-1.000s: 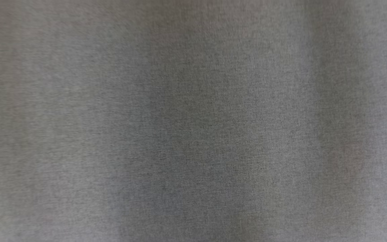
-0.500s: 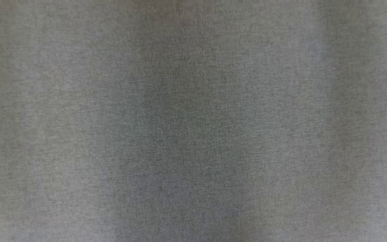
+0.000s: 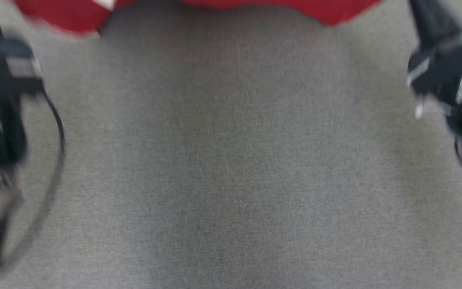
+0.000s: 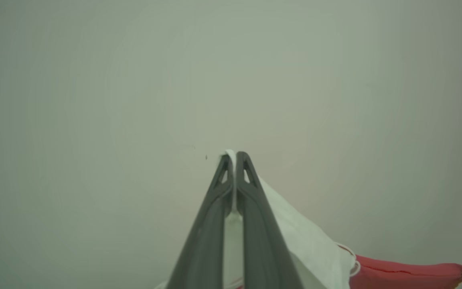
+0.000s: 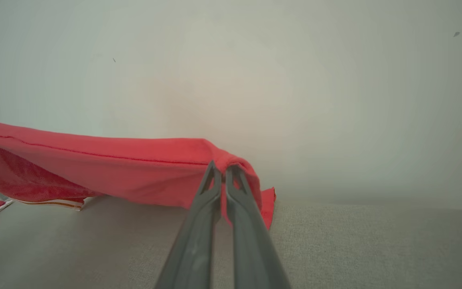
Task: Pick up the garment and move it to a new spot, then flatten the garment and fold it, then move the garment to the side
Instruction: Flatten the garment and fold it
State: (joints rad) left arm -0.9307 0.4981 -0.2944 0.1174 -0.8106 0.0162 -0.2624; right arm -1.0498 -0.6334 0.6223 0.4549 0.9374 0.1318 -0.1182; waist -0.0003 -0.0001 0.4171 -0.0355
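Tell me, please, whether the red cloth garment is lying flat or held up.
Held up: red garment stretched between left gripper and right gripper, both pinching it.

2 tapered dark-grey fingers (image 4: pixel 211 224), black cable (image 3: pixel 61 140)

Left gripper (image 4: pixel 234 154): two long dark fingers rising from the bottom of its wrist view, jaws closed, tips pinching a white edge of the garment (image 4: pixel 303 241). Right gripper (image 5: pixel 223 166): fingers likewise pressed together, jaws closed on a red fold of the same garment. Left wrist (image 3: pixel 2 80): dark housing at the left edge of the head view, blurred, a black cable (image 3: pixel 56 152) looping from it. Right wrist (image 3: pixel 447 76): dark housing at the upper right edge, blurred. Arms set well apart.
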